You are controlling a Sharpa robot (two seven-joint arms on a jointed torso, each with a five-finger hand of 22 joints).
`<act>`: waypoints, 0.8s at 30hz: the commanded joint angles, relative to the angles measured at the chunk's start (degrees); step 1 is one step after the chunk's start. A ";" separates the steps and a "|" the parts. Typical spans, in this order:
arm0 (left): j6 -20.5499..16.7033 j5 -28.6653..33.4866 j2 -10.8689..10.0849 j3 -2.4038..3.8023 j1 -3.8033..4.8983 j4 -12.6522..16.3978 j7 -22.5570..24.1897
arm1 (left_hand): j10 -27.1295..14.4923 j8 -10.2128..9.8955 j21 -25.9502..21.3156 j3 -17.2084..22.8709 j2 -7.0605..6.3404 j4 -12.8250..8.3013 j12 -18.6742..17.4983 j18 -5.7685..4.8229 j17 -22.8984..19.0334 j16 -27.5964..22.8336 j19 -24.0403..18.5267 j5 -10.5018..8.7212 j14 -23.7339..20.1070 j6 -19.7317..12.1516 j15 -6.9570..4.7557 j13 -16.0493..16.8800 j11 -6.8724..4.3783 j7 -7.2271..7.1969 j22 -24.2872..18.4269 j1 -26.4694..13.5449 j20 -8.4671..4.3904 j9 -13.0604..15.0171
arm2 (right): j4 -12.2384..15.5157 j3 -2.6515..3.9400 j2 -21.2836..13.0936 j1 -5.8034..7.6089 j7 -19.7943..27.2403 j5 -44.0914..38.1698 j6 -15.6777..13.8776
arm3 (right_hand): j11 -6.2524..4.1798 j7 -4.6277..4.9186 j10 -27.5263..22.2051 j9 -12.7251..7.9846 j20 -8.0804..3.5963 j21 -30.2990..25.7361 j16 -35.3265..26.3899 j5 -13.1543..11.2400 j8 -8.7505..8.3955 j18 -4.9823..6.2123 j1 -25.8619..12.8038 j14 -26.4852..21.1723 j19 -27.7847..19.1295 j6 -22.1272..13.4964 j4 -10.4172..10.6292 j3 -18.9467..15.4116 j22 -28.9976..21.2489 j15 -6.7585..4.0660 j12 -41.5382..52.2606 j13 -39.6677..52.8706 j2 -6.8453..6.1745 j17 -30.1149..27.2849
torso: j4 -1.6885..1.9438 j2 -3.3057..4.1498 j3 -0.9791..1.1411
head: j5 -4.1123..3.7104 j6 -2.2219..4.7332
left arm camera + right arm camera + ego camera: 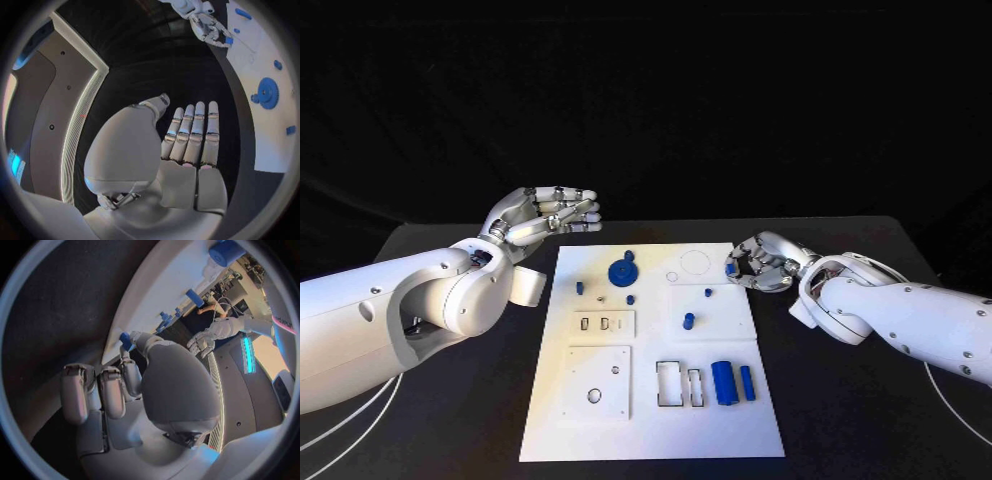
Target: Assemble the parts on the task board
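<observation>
The white task board [653,410] lies in the middle of the table, and it also appears in the left wrist view [270,135]. On it are a blue gear [625,270] [269,92], several small blue pegs such as one [688,320], and two blue cylinders [724,383] near the front right. My right hand [764,262] [125,390] hovers at the board's far right edge and pinches a small blue part [733,270] [126,341] [229,41] at its fingertips. My left hand [545,215] [187,150] is raised beyond the board's far left corner, fingers straight, holding nothing.
The board carries raised white plates with slots [603,323] and holes [599,382], plus a rectangular frame [678,383]. Black table [444,420] surrounds the board on both sides. White cables [956,400] run along the table near each arm.
</observation>
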 commanded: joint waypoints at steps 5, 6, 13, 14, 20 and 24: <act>0.86 0.18 0.04 0.04 0.03 0.11 0.27 | -0.09 -0.34 -0.41 0.55 -0.56 -0.13 -0.45 0.34 0.16 -0.45 0.42 -0.21 0.04 -0.42 0.29 0.04 0.43 2.35 -0.09 -0.43 -0.09 -0.11 | -0.01 -0.01 0.07 -0.07 -0.38 -1.24 -0.62 | -0.86 -1.01 0.60 1.08 -0.92 0.50 0.20 -0.14 1.82 0.23 -0.20 4.76 1.05 2.44 -0.32 0.47 9.25 -0.88 0.42 2.60 0.82 10.04 | 0.00 -0.02 0.04 | -0.02 -0.04; 0.86 0.18 0.04 0.04 0.03 0.10 0.27 | -0.09 -0.34 -0.41 0.55 -0.56 -0.13 -0.45 0.34 0.16 -0.45 0.42 -0.21 0.04 -0.42 0.29 0.04 0.43 2.35 -0.09 -0.43 -0.09 -0.11 | 0.01 -0.01 0.08 -0.08 -0.38 -1.33 -0.86 | -0.98 -1.15 0.64 1.25 -1.02 0.56 0.20 -0.16 2.08 0.21 -0.28 4.76 1.11 2.68 -0.39 0.39 9.33 -0.99 0.45 2.62 0.68 10.07 | -0.01 -0.02 0.05 | 0.00 -0.04; 0.88 0.18 0.08 0.04 0.03 0.04 0.27 | -0.09 -0.34 -0.41 0.55 -0.56 -0.13 -0.45 0.34 0.16 -0.45 0.42 -0.21 0.04 -0.42 0.29 0.04 0.43 2.35 -0.09 -0.43 -0.09 -0.11 | 0.41 -0.01 0.12 -0.08 -0.23 -1.59 -4.07 | -1.39 -1.60 0.85 1.78 -1.39 0.92 0.15 -0.11 2.91 0.08 -0.47 4.75 1.46 3.22 -0.50 0.54 9.73 -1.36 0.54 2.73 0.99 9.97 | -0.03 -0.02 0.08 | 0.05 0.07; 0.89 0.18 0.11 0.04 0.03 0.01 0.27 | -0.09 -0.34 -0.41 0.55 -0.56 -0.13 -0.45 0.34 0.16 -0.45 0.42 -0.21 0.04 -0.42 0.29 0.04 0.43 2.35 -0.09 -0.43 -0.09 -0.11 | 0.63 0.00 0.06 -0.08 -0.35 -1.60 -4.54 | -1.42 -1.62 0.85 1.81 -1.42 1.00 0.15 -0.10 2.96 0.06 -0.47 4.75 1.53 3.23 -0.51 0.58 9.81 -1.39 0.54 2.73 1.07 9.98 | -0.02 -0.03 0.08 | 0.04 0.07; 0.95 0.18 0.28 0.04 0.03 -0.25 0.27 | -0.09 -0.34 -0.41 0.55 -0.56 -0.13 -0.45 0.34 0.16 -0.45 0.42 -0.21 0.04 -0.42 0.29 0.04 0.43 2.35 -0.09 -0.43 -0.09 -0.11 | 4.24 0.09 -0.72 0.59 -3.76 -1.38 -6.15 | -1.43 -1.59 0.60 1.84 -1.50 1.31 -0.01 -0.13 2.91 -0.04 -0.59 4.65 1.80 2.93 -0.51 0.58 10.12 -1.45 0.23 2.39 1.02 9.56 | -0.07 -0.21 -0.02 | 0.59 0.20; 0.93 0.18 0.47 0.03 0.03 -0.66 0.27 | -0.09 -0.34 -0.41 0.55 -0.56 -0.13 -0.45 0.34 0.16 -0.45 0.42 -0.21 0.04 -0.42 0.29 0.04 0.43 2.35 -0.09 -0.43 -0.09 -0.11 | 8.55 0.13 -0.91 1.67 -8.67 -2.27 -7.23 | -1.43 -1.57 0.43 1.87 -1.55 1.53 -0.08 -0.10 2.88 -0.12 -0.60 4.61 2.00 2.70 -0.52 0.69 10.35 -1.47 0.03 2.18 1.16 9.39 | -0.22 -0.43 -0.07 | 1.20 0.13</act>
